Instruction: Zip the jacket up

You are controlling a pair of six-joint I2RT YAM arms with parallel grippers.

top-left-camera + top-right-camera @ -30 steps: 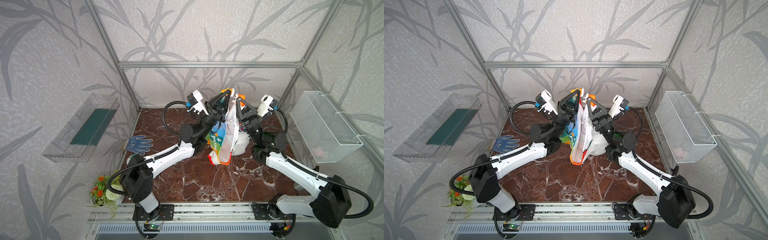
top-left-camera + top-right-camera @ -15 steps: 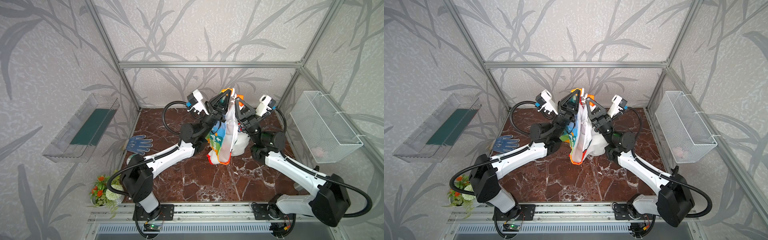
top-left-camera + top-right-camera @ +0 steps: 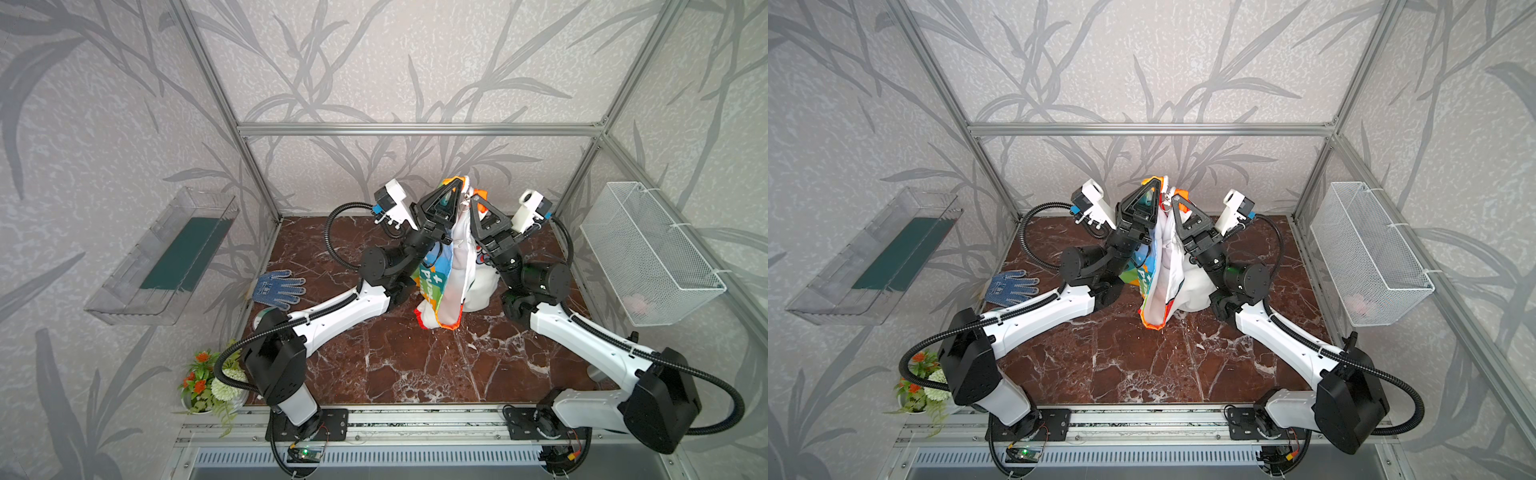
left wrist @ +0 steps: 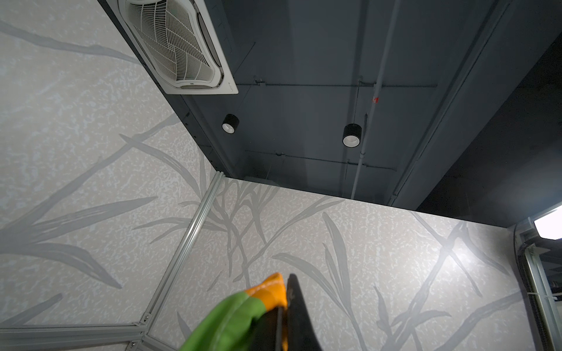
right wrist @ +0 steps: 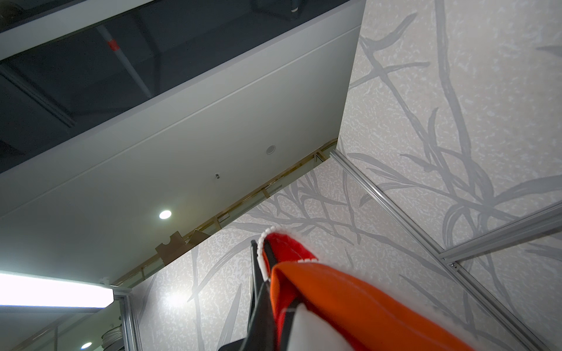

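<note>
- The left gripper [image 3: 458, 183] [image 3: 1157, 179] is pointing up over the back middle of the worktop [image 3: 415, 374], its jaws pinched narrow on the top edge of the jacket [image 3: 451, 270] [image 3: 1160, 274].
- In the left wrist view, green and orange fabric of the jacket [image 4: 243, 313] is bunching against the closed black fingers [image 4: 296, 307].
- The right gripper [image 3: 475, 199] [image 3: 1177, 204] is standing just beside the left one, also pointing up, its jaws clamped narrow on the other top edge.
- In the right wrist view, the white zipper [image 5: 262, 255] teeth are running between the closed fingers [image 5: 258, 291], with red and orange cloth [image 5: 334, 297] draping beside them.
- The jacket is hanging between the two grippers, rainbow side facing the left arm and white lining showing in the middle; its lower end is reaching down to the worktop near the centre.
- A blue dotted glove [image 3: 279, 286] [image 3: 1013, 286] is lying flat at the worktop's left edge, well apart from the jacket.
- A wire basket [image 3: 648, 249] is hanging on the right wall, and a clear tray [image 3: 162, 257] on the left wall.
</note>
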